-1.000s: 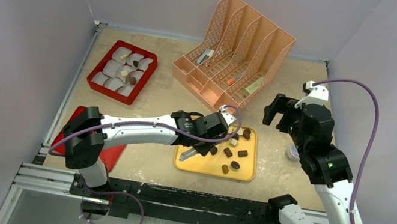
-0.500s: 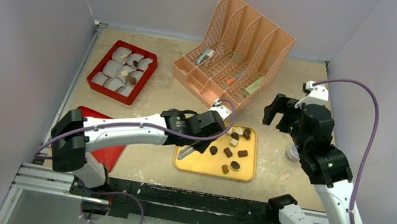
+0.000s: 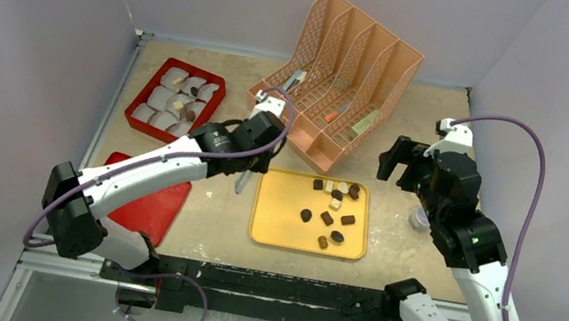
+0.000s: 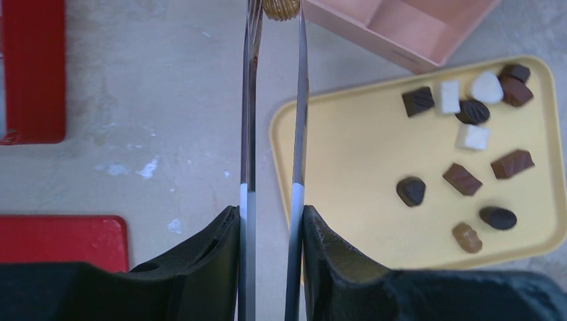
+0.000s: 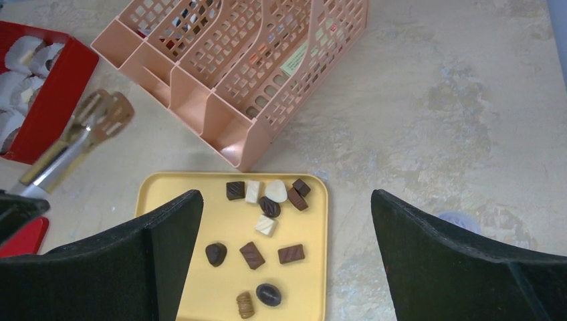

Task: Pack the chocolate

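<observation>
Now left end effector (image 4: 270, 254) clamped on tongs (image 4: 299, 120) gripping caramel chocolate (image 4: 280, 8), moved off tray (image 4: 348, 167); right end effector (image 5: 284, 197) wide

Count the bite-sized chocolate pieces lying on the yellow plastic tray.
12 chocolate pieces: seven clustered at the yellow tray's far edge, five scattered toward its near edge. None seems hidden.

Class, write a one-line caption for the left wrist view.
Tongs pinch one caramel chocolate beside the yellow tray of loose chocolates.

Pink file rack (image 3: 348, 75) (apparently close) crowds yellow tray's (image 3: 276, 229) far edge.
</observation>
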Tool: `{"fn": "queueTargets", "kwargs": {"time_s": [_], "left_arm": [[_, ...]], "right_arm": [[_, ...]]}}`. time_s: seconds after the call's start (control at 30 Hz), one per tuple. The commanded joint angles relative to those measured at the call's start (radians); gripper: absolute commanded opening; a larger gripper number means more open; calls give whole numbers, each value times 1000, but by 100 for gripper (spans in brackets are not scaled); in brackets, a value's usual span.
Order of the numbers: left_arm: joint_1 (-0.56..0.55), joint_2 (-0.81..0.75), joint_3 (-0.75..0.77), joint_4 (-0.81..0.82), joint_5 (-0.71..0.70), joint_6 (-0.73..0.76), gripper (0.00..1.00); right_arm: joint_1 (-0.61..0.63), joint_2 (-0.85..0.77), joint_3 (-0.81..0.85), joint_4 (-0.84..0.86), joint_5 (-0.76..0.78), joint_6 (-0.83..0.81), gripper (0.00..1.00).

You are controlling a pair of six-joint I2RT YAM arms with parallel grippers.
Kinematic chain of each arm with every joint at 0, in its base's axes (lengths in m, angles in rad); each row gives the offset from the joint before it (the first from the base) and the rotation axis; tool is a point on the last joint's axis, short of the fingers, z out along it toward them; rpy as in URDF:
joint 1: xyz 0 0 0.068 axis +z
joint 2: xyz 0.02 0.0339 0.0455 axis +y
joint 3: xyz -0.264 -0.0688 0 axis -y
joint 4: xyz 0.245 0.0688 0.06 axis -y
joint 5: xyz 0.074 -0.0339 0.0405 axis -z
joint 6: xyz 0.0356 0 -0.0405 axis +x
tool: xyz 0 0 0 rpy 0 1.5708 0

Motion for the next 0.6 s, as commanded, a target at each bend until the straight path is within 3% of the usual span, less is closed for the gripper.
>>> {"fn": "queueTargets", "kwargs": {"time_s": [0.0,0.37,0.57], "left_arm": [[100,-44,72,-22,-56,0,24],[529,-7,176,-61,33,16,26],[682,55,225,-56,50,25,26]], "right_arm": [[-2,-9,4,41,-10,10,98],[-2,-6,-1,57,-32,14,98],[-2,-9,-5,59,-48,19,97]]}}
